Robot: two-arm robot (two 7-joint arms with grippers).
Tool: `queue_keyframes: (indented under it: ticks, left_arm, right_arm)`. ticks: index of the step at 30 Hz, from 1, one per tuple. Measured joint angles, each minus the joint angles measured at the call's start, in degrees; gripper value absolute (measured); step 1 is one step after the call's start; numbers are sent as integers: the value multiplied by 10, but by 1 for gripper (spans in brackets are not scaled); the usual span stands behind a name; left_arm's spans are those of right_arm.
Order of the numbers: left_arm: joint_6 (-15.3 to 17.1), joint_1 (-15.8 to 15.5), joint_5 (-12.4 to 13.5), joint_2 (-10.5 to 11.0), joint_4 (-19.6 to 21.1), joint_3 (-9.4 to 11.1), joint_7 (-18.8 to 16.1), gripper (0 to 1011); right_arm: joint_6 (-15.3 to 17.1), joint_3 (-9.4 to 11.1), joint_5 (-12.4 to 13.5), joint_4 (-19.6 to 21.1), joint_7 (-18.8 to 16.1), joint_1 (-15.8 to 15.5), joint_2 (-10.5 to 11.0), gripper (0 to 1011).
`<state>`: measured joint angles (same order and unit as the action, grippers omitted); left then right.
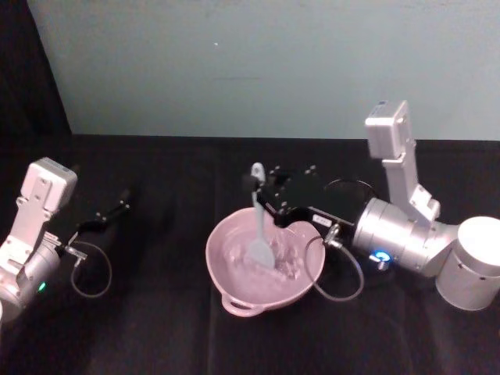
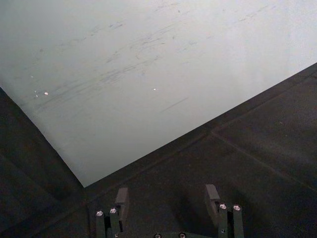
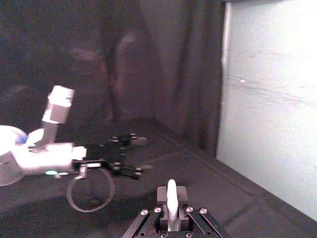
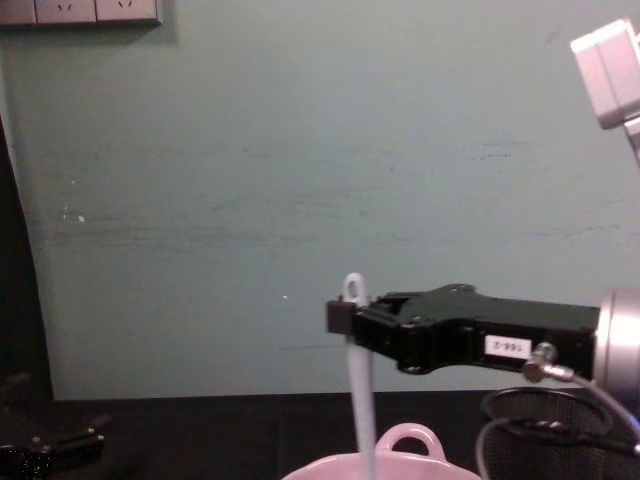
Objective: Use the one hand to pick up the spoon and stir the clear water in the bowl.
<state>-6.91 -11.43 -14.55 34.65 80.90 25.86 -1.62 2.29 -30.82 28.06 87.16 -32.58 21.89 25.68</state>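
The right gripper [image 1: 264,195] pinches the spoon [image 1: 258,228] high on its handle, holding it upright so the scoop sits in the water of the bowl [image 1: 223,281]. The left gripper [image 1: 116,211], spread, idles well left.

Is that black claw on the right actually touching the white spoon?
Touching. In the chest view the right gripper is clamped on the spoon, just under the handle's loop; the right wrist view shows the handle pinched between its jaws.

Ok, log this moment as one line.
right gripper: shut on spoon | spoon: upright, scoop in bowl | left gripper: open, idle at left
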Motion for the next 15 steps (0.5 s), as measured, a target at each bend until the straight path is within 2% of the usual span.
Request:
queue_keyframes:
  ticks: [8,15]
  left_arm:
    - [0,0,0,0,0,0,0,1005]
    - [0,0,0,0,0,0,0,1005]
  right_arm:
    - [-1,-11,10,1,-11,3,-16,113]
    - [-2,-9,29,-36,-9,17,-39,113]
